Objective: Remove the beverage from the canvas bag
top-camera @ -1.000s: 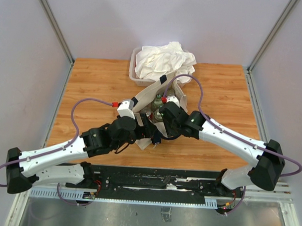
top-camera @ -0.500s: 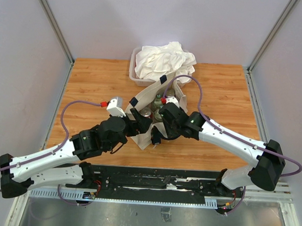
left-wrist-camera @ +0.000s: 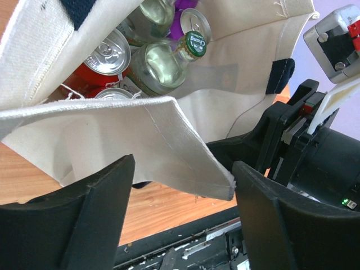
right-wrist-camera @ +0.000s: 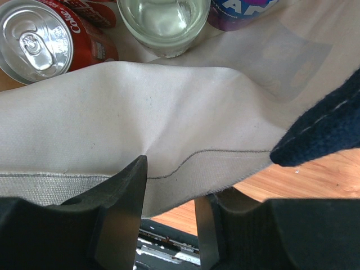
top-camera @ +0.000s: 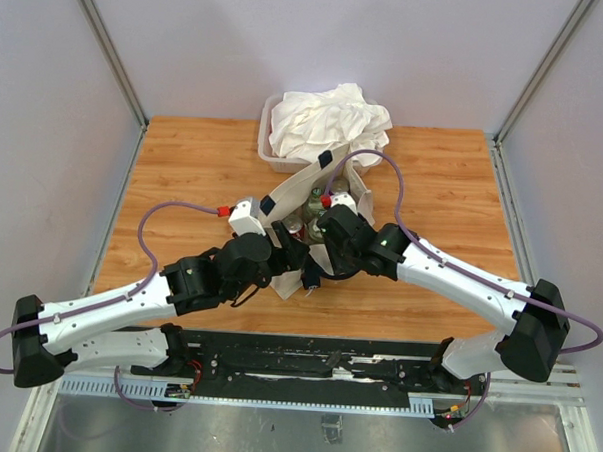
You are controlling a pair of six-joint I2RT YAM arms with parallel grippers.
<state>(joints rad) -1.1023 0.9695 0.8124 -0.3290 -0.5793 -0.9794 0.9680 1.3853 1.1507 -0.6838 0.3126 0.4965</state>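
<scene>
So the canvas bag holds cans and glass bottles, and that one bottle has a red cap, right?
Not quite: the bottle's cap is green, not red, as the left wrist view shows. The canvas bag does hold cans and glass bottles.

The left arm and right arm meet at the canvas bag, clear tub behind.
</scene>
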